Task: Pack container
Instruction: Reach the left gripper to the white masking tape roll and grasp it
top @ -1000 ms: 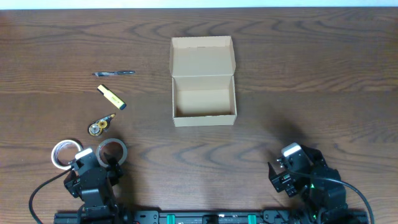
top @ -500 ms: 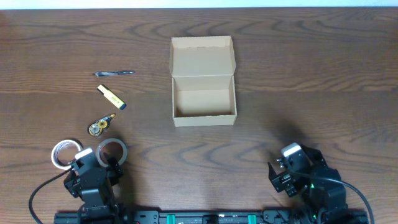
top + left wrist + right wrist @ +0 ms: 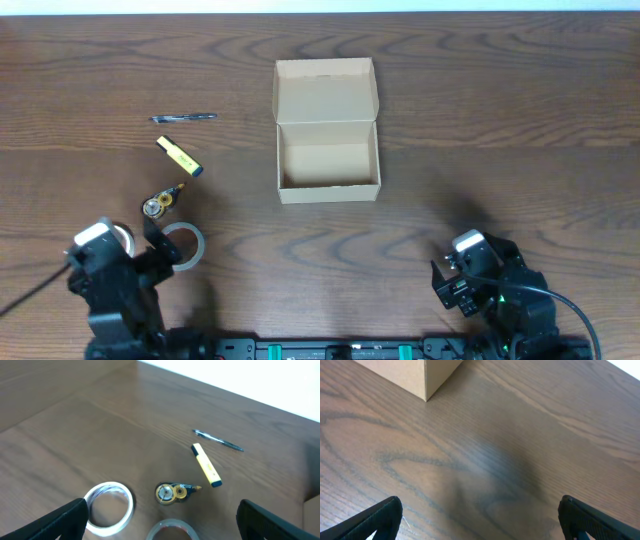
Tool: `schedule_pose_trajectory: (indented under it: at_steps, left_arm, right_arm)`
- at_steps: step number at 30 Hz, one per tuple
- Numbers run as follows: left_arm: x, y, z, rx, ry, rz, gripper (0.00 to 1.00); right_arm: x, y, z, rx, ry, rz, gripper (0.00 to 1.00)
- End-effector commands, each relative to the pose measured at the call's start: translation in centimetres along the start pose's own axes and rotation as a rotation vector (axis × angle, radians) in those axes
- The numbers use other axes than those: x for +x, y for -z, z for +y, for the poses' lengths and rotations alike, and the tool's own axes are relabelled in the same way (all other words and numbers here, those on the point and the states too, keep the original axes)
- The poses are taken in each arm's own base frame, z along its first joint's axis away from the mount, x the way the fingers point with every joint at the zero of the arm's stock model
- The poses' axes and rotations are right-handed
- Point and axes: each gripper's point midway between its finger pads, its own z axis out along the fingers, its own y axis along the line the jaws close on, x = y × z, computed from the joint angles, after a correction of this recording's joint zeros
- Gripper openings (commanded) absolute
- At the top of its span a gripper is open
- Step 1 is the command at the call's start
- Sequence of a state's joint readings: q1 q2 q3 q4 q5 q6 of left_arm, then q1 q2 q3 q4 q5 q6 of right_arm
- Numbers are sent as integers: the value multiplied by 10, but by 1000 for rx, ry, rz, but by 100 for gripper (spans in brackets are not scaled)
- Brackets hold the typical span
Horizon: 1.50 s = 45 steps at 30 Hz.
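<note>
The container (image 3: 328,166), a tan cardboard box, stands open near the table's middle with its lid (image 3: 325,90) folded back. To its left lie a pen (image 3: 183,118), a yellow highlighter (image 3: 179,156), a correction tape (image 3: 162,202) and a clear tape roll (image 3: 183,244). A white tape ring (image 3: 107,505) lies beside that roll. My left gripper (image 3: 162,512) hovers open just short of the two rings, holding nothing. My right gripper (image 3: 480,510) is open over bare wood, right of and nearer than the box corner (image 3: 410,375).
The left arm (image 3: 110,285) and right arm (image 3: 495,290) sit at the near table edge. In the left wrist view the highlighter (image 3: 206,464), pen (image 3: 218,440) and correction tape (image 3: 172,492) lie ahead of the fingers.
The left arm has risen and now covers part of the white tape ring. The right arm and all objects stayed still.
</note>
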State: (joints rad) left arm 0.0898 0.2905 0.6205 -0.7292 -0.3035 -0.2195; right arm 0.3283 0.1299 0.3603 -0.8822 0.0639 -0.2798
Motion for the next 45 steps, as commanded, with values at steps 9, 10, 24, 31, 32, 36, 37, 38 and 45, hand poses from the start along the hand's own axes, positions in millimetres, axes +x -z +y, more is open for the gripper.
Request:
schedule_pose_trajectory:
  at_steps: [9,10,24,31,32,36,37,38,45]
  left_arm:
    - [-27,-5,53,-593,364,172,95]
    - [-28,-10,50,-600,354,188,95]
    - [-7,-21,100,-887,624,216,95]
    - [52,-50,122,-985,737,376,95]
    - [61,-56,122,-981,747,397,95]
    - [88,-77,118,-975,768,457,95]
    - [95,-80,118,-996,790,471,95]
    - [101,-82,118,-1015,809,483,96]
    - [129,-105,111,-1036,862,568,95]
  right_arm:
    - [2,0,-2,14,-8,4,99]
    - [2,0,-2,14,-8,4,99]
    - [2,0,-2,14,-8,4,99]
    - [2,0,-2,14,-8,4,99]
    - [2,0,-2,14,-8,4,99]
    - [2,0,-2,14,-8,4,99]
    - [2,0,-2,14,-8,4,99]
    - [2,0,-2,14,-8,4,99]
    - [2,0,-2,14,-8,4,99]
